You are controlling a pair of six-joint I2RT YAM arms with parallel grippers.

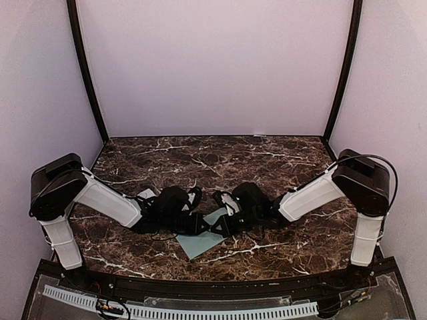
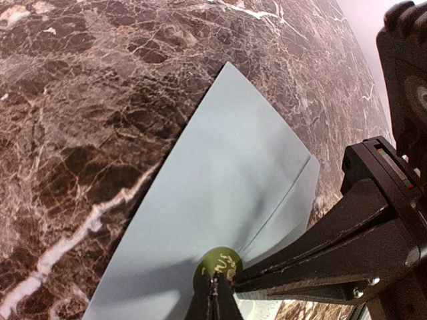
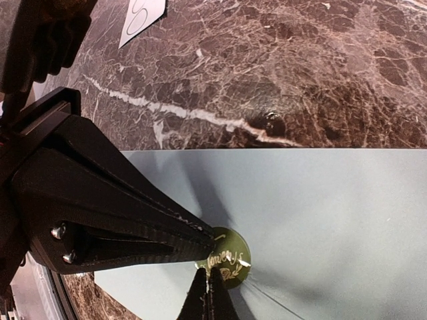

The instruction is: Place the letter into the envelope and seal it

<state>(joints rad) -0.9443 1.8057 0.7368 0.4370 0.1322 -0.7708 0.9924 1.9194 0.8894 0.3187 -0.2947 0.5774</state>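
The pale blue-green envelope (image 1: 200,245) lies flat on the marble table, its flap folded down. A round green sticker with gold writing (image 2: 219,261) sits on the flap's point, also in the right wrist view (image 3: 233,253). My left gripper (image 2: 213,290) is shut, its tips down on the sticker's edge. My right gripper (image 3: 212,290) is shut too, its tips on the same sticker from the other side. Both grippers meet over the envelope in the top view, the left (image 1: 202,225) and the right (image 1: 217,227). The letter is out of view.
A small white strip with circles (image 3: 142,17) lies on the table to the left of the envelope, behind my left arm (image 1: 145,195). Dark marble table (image 1: 267,160) with purple walls behind and at the sides.
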